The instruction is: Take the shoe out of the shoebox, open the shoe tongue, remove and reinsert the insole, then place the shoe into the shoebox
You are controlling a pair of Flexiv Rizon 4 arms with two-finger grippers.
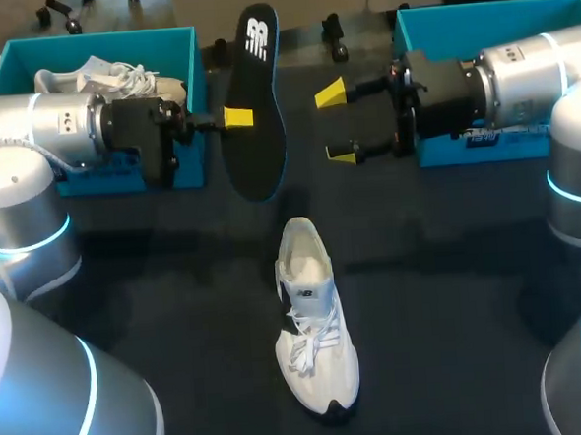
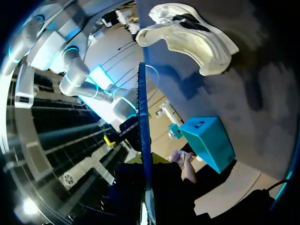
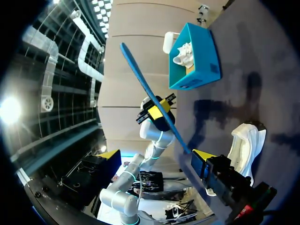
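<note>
Teal shoebox (image 1: 24, 56) at the desk's far-left corner contains a second shoe (image 1: 114, 78). Left gripper (image 1: 239, 116) clamps the dark insole (image 1: 265, 150) above the desk. White shoe (image 1: 315, 320) lies centre-near. Right gripper (image 1: 336, 124) stands wide open and empty beside the insole.

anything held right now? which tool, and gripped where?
The left tool is shut on the insole, pinching its side edge at about mid-length. The right tool is open and holds nothing.
</note>
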